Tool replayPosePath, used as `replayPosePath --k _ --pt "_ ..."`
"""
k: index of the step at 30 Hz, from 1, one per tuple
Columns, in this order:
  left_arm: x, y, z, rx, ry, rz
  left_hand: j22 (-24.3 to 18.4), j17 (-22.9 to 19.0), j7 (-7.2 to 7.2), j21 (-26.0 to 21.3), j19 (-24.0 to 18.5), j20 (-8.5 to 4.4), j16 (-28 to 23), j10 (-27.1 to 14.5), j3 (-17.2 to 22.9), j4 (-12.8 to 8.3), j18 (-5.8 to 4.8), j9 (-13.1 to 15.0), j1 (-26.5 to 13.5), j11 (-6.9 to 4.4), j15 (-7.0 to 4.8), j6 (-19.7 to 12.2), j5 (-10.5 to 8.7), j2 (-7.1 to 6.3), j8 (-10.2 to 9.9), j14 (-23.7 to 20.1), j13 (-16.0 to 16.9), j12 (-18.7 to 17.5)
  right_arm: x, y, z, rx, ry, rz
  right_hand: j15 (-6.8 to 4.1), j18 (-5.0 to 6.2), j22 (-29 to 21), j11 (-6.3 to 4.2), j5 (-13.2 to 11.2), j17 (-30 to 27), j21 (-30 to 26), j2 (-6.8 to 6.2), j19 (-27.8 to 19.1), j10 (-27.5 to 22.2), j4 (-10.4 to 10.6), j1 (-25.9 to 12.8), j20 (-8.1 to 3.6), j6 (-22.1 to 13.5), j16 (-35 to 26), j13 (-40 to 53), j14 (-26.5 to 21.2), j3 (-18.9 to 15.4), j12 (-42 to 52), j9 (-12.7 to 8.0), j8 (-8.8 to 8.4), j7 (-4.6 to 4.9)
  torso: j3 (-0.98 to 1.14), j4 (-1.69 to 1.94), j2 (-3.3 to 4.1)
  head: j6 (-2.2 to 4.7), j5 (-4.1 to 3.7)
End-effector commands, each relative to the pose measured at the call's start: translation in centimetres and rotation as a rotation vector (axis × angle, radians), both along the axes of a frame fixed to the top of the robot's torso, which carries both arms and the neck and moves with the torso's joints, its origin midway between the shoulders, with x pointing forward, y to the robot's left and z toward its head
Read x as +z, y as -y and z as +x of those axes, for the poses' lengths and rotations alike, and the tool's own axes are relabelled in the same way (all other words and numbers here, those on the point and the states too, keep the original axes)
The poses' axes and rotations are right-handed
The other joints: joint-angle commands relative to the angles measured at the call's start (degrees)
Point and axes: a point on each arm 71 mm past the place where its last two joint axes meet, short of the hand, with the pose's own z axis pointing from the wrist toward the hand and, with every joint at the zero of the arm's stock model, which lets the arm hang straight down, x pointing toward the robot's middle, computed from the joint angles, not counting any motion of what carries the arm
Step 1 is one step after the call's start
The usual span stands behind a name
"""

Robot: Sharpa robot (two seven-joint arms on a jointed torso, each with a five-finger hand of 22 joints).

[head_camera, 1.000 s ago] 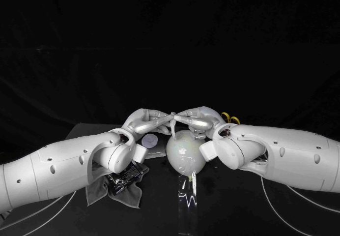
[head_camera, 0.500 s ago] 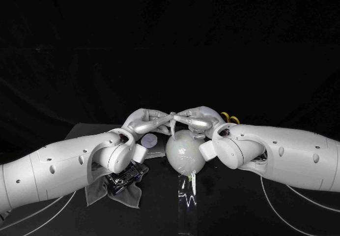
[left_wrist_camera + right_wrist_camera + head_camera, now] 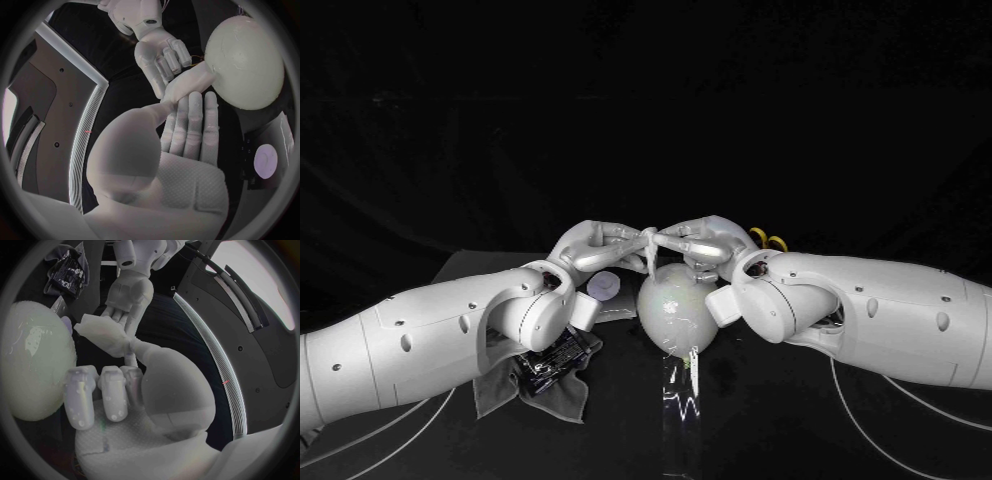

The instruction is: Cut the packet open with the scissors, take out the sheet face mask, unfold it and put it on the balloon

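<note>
I have one black table (image 3: 762, 430) in front of me, and everything I can place sits around the single pale balloon (image 3: 678, 312) at its middle. Two white arms close in on that balloon, the left arm (image 3: 430, 340) on its left flank and the right arm (image 3: 877, 310) on its right.

Left of the balloon and nearer to me lies one crumpled grey cloth (image 3: 531, 392), with one dark printed packet (image 3: 557, 357) on top of it, partly under the left arm.

Both hands meet just above the balloon's top. The left hand (image 3: 600, 247) has its fingers (image 3: 190, 117) held nearly straight and side by side, with the thumb brought across to pinch one end of the sheet face mask (image 3: 651, 248). The right hand (image 3: 707, 240) pinches the other end with its thumb. Its remaining fingers (image 3: 103, 390) are curled down close beside the balloon's skin.

There is one mask, a bunched white strip spanning the two pinches, and a narrow tail hangs down to the balloon's crown. I cannot tell whether it rests there.

One small round lilac disc (image 3: 604, 287) sits just left of the balloon. Behind the balloon to the right, past the right hand, two yellow loops of one pair of scissors (image 3: 769, 239) poke up.
</note>
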Motion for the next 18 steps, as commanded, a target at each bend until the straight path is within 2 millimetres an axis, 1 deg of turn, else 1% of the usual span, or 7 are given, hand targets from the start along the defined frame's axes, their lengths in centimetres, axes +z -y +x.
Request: replayPosePath --k 1,4,6,18 --pt "0.29 0.37 -0.1 -0.029 0.003 -0.035 1.75 -0.57 0.24 2.18 -1.79 -0.47 0.34 0.69 1.47 -0.82 -0.13 0.34 -1.19 -0.14 -0.04 0.03 0.14 0.3 0.49 -0.11 -0.33 -0.61 0.07 -0.12 0.0 0.017 0.01 -0.002 -0.34 -0.72 14.98 -0.38 0.2 15.09 0.2 0.38 5.94 5.91 -1.01 -0.02 -0.34 0.23 0.26 15.05 5.85 1.29 0.21 3.58 1.49 -0.15 -0.01 0.01 0.0 -0.02 0.01" --pt "0.28 0.3 -0.08 -0.025 -0.001 -0.041 2.34 -0.73 0.19 2.89 -2.29 -0.56 0.4 0.8 1.86 -1.03 -0.24 0.41 -1.53 -0.14 -0.05 0.12 0.15 0.47 0.66 -0.08 -0.41 -0.68 0.06 -0.07 0.03 0.015 0.01 -0.003 -0.34 -0.72 14.98 -0.38 0.2 15.09 0.2 0.38 5.94 5.91 -1.01 -0.02 -0.34 0.23 0.26 15.05 5.85 1.29 0.21 3.58 1.49 -0.15 -0.01 0.01 0.0 -0.02 0.01" --pt "0.27 0.25 -0.06 -0.022 -0.004 -0.045 3.75 -1.11 0.15 4.6 -3.5 -0.75 0.57 0.97 2.61 -1.61 -0.49 0.55 -2.37 -0.17 -0.07 0.15 0.17 0.5 0.99 -0.05 -0.6 -0.87 0.06 -0.04 0.04 0.015 0.011 -0.004 -0.34 -0.72 14.98 -0.38 0.2 15.09 0.2 0.38 5.94 5.91 -1.01 -0.02 -0.34 0.23 0.26 15.05 5.85 1.29 0.21 3.58 1.49 -0.15 -0.01 0.0 0.0 -0.05 0.0" --pt "0.13 -0.61 0.19 0.01 -0.03 -0.066 5.02 -1.42 0.09 6.11 -4.63 -0.84 0.8 1.25 3.19 -1.92 -0.66 0.72 -3.19 -0.23 -0.09 0.21 0.16 0.6 1.37 -0.03 -0.72 -0.92 0.09 0.54 0.1 0.003 0.021 -0.014 -0.34 -0.75 15.02 -0.38 0.2 15.09 0.31 0.36 6.01 5.91 -1.1 -0.1 -0.35 0.17 0.26 15.05 5.85 1.4 0.21 3.69 1.57 -0.15 0.0 0.0 0.0 -0.01 -0.09"
